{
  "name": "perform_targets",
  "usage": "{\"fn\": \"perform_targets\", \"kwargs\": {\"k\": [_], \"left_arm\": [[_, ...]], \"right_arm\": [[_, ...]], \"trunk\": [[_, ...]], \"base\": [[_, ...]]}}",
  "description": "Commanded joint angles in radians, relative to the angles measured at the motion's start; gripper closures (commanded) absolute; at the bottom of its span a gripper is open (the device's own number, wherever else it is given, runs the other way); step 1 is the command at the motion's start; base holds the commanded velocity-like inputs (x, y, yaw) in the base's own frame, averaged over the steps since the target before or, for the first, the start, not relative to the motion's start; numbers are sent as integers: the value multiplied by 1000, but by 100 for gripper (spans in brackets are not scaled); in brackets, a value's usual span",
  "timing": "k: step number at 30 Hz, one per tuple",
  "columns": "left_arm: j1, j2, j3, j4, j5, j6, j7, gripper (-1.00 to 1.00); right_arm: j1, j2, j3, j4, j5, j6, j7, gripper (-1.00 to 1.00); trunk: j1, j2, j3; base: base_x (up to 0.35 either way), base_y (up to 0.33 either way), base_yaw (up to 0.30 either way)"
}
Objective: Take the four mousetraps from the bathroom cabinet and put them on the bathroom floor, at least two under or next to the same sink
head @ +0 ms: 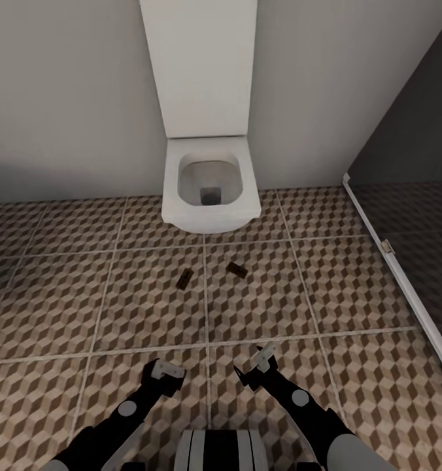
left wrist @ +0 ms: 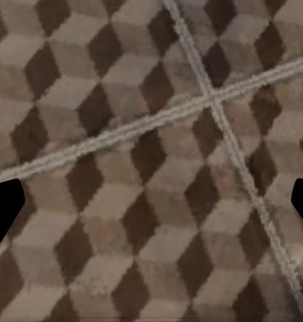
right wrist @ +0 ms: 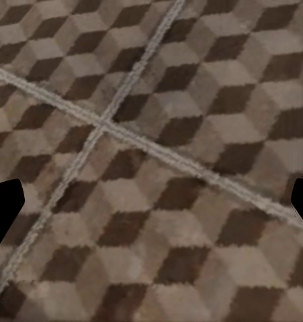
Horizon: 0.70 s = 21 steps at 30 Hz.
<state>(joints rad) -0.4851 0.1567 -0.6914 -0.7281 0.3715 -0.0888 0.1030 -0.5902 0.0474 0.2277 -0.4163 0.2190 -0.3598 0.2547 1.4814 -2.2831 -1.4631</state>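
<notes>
Two mousetraps lie on the bathroom floor at 12 o'clock, before the toilet.
Left gripper and right gripper are spread, empty; next, probably fetch more from the cabinet.

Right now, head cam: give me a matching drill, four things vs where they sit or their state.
Things:
1. toilet
2. left mousetrap
3. right mousetrap
4. left hand

Places or states:
A. on the tile right of the central grout line
B. against the back wall
C. open, empty, above the floor
D. on the tile left of the central grout line

Pairs: 1-B, 2-D, 3-A, 4-C
</notes>
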Motion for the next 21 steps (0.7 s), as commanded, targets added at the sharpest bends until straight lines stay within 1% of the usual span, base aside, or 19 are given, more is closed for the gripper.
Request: {"fn": "perform_targets", "kwargs": {"k": [1,4,7,8,12,13,17,18,21], "left_arm": [[-1,4,-7,0,10,-5,10,-100],[-1,7,1,0,10,-9,10,-100],[-1,10,17,2,10,-24,10,-100],[-1,13,32,4,10,-38,10,-100],[-1,20,65,9,11,-62,10,-100],[-1,22,81,11,11,-68,10,-100],[-1,24,109,14,12,-75,10,-100],[-1,25,120,16,12,-77,10,-100],[-1,25,135,21,12,-79,10,-100]], "right_arm": [[0,0,-2,1,8,-4,-2,-100],[0,0,-2,1,8,-4,-9,-100],[0,0,-2,1,7,-4,-23,-100],[0,0,-2,1,7,-4,-38,-100],[0,0,-2,1,7,-4,-69,-100],[0,0,-2,1,7,-4,-81,-100],[0,0,-2,1,7,-3,-97,-100],[0,1,-2,1,6,-3,-105,-100],[0,1,-3,1,6,-3,-120,-100]], "trunk": [[-4,7,3],[-16,28,12],[-27,49,22],[-31,56,25],[-46,84,37],[-50,91,40],[-65,119,53],[-69,126,56],[-81,147,65]], "base": [[0,0,0],[0,0,0],[0,0,0],[0,0,0],[0,0,0],[0,0,0],[0,0,0],[0,0,0],[0,0,0]]}}
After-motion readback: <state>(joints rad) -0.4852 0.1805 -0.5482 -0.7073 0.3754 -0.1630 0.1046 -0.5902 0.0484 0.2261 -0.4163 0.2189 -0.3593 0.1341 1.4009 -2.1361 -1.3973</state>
